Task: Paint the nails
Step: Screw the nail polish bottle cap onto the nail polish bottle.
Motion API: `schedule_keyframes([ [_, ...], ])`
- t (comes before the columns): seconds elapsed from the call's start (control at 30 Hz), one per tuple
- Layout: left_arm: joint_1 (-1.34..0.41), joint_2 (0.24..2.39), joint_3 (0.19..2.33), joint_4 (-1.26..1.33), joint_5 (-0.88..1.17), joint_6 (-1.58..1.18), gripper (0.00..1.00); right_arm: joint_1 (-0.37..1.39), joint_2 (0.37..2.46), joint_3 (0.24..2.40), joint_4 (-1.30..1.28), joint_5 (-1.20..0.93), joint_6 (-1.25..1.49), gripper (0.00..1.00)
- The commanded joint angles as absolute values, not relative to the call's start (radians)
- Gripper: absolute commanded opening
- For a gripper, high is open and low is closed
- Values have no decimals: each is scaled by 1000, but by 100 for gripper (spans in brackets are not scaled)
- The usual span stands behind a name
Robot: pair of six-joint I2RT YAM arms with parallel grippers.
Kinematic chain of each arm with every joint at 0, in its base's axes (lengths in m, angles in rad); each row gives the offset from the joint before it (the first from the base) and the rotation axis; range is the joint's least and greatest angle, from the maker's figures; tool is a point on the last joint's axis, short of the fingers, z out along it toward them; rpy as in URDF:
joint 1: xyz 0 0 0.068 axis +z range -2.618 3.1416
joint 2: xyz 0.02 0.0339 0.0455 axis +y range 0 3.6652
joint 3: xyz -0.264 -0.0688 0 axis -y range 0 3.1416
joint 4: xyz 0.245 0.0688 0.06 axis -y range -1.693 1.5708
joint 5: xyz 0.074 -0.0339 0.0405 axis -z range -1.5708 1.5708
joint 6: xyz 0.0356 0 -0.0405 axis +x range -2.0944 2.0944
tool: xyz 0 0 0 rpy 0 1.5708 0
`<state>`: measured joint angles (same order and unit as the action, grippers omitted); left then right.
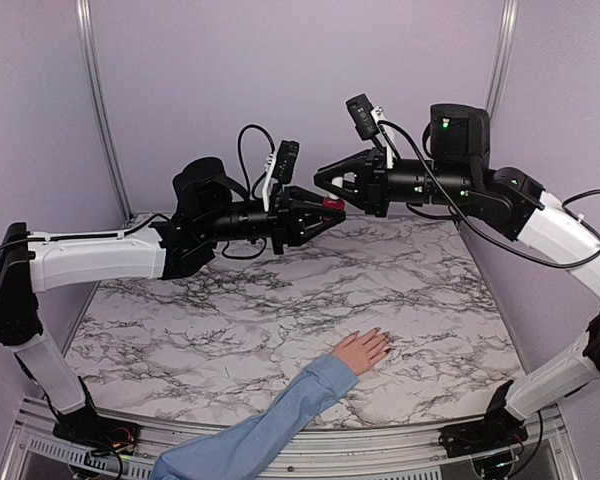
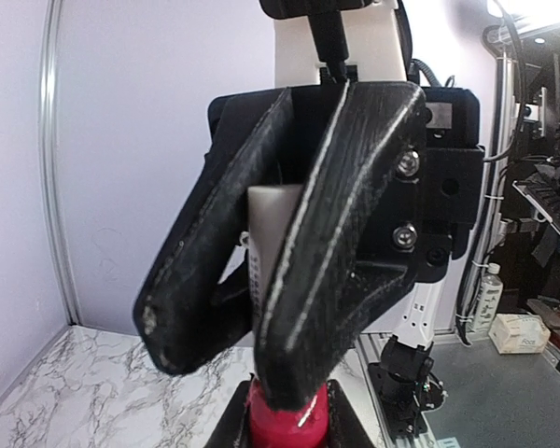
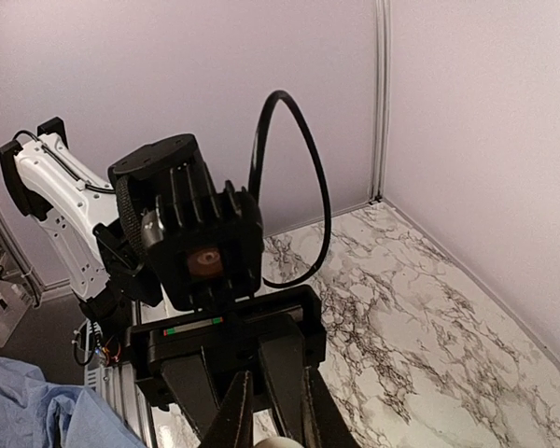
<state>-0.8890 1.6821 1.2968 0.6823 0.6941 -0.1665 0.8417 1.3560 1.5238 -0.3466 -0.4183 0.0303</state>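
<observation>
The left hand is clamping a small red bottle between its fingers and holding it in the air above the far half of the marble counter, with its arm reaching in level from the left. The right hand is pointing the opposite way, meeting the left one tip to tip just above the bottle. In the left wrist view its two black fingers are standing nearly parallel on either side of a pale cap that is rising from the bottle's top. They are looking pressed against that cap, with only a sliver of gap showing on one side. The right wrist view is showing little of this grip, only the tips of its own fingers and a pale edge at the bottom of the frame. Well below and nearer the arms' bases, a person's hand is lying flat on the counter, palm down, with its fingers pointing toward the far right. A light blue sleeve is running back from it toward the near edge. The nails are sitting at the ends of those fingers, well apart from both robot hands and the bottle, and too small to make out singly.
</observation>
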Motion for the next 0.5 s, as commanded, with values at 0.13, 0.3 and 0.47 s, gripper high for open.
schedule_keyframes([
  [0.13, -914, 1663, 1291, 706, 332, -74, 0, 864, 1410, 1562, -355, -333, 103, 0],
  [0.3, -957, 1697, 1294, 703, 100, -9, 0, 871, 1433, 1560, -360, -196, 116, 0],
  [0.47, -1009, 1749, 1320, 703, -108, 80, 0, 881, 1445, 1543, -336, -75, 144, 0],
])
